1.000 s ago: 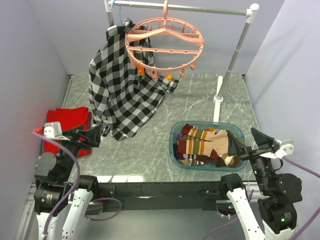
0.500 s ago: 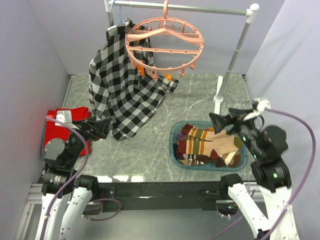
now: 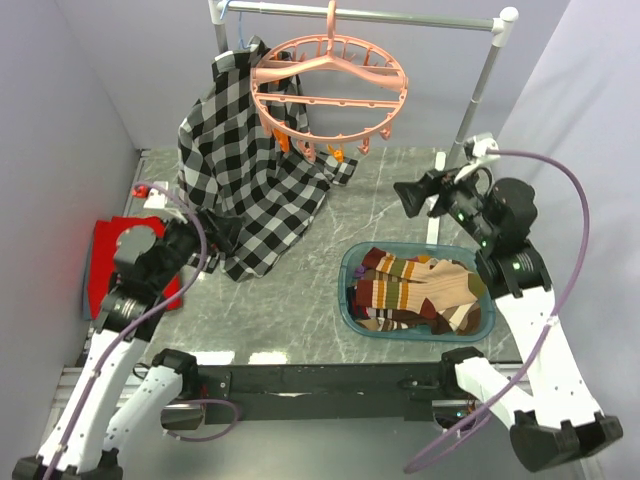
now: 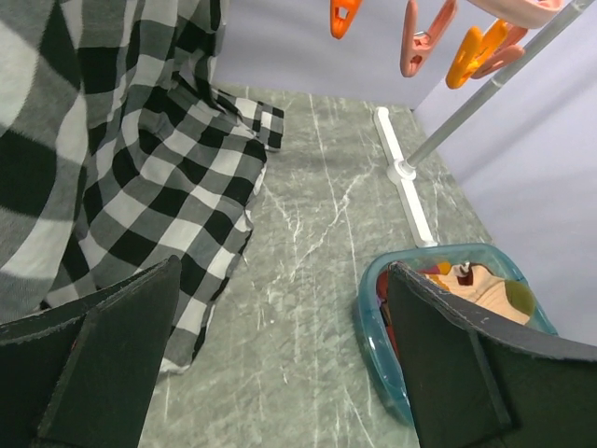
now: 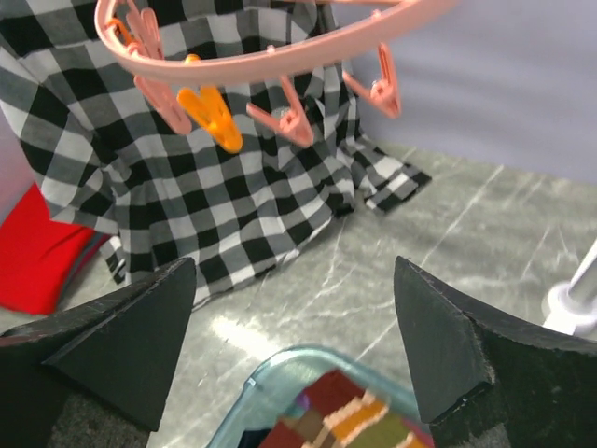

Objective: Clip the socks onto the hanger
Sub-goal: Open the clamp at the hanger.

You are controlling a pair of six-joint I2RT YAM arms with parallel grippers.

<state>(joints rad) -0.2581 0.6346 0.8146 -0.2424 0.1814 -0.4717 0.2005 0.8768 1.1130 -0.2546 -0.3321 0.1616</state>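
The socks (image 3: pixel 420 290), striped in brown, maroon, tan and cream, lie piled in a teal basin (image 3: pixel 347 290) at the right front. The salmon-pink round hanger (image 3: pixel 330 85) hangs by its hook from the rail at the back, with small clips (image 3: pixel 340 152) dangling under its ring. My right gripper (image 3: pixel 410 195) is raised behind the basin and is open and empty. In its wrist view the right gripper (image 5: pixel 295 266) faces the hanger ring (image 5: pixel 280 56) above and the socks (image 5: pixel 336 415) below. My left gripper (image 3: pixel 215 235) is open and empty beside the shirt. The left wrist view has the left gripper (image 4: pixel 282 271) over bare table.
A black-and-white plaid shirt (image 3: pixel 240 190) hangs from the grey rail (image 3: pixel 370 12) and drapes onto the table. A red cloth (image 3: pixel 105 250) lies at the left edge. The rail's post and foot (image 3: pixel 437 195) stand right behind the basin. Grey walls close in the sides.
Both arms have moved farther from the near edge. The right gripper swung back past the basin. The left gripper moved toward the shirt.
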